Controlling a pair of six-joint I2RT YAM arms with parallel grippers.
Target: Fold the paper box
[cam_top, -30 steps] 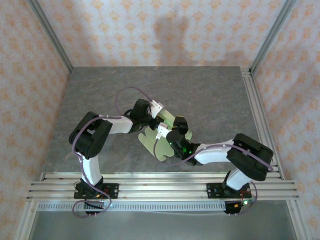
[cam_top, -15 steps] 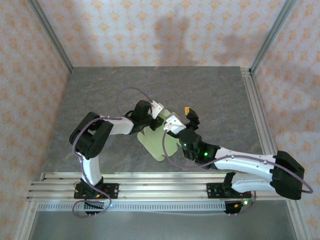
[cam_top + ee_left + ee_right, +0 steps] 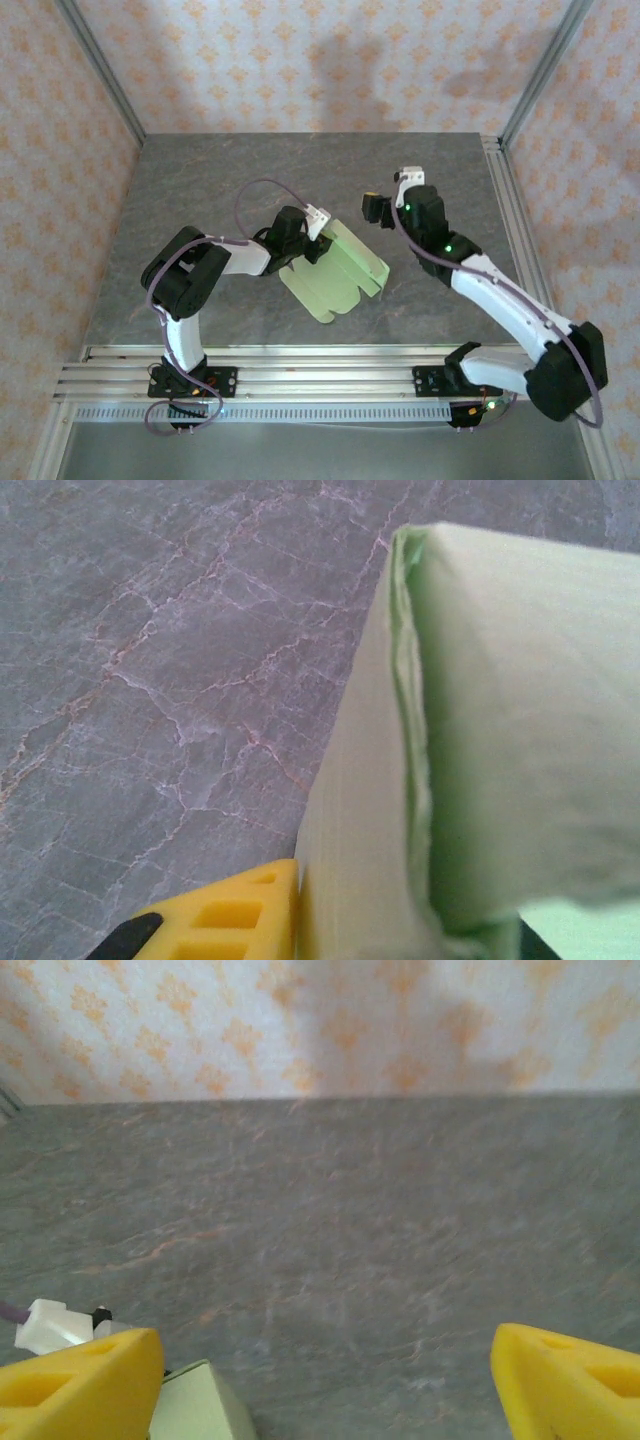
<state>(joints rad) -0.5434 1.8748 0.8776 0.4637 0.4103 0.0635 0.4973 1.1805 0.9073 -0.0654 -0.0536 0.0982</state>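
The fold looks partway done; the left gripper (image 3: pixel 313 238) pinches the far left edge of the paper box (image 3: pixel 335 272), where a panel doubles over; the right gripper (image 3: pixel 378 207) hangs spread and empty, well apart to the right. Next, I judge, it must grasp another flap. The box lies mid-worktop (image 3: pixel 200 180); pale green thin card, right edge turned up.

Grey marbled table (image 3: pixel 200 190) — patterned walls (image 3: pixel 300 60)
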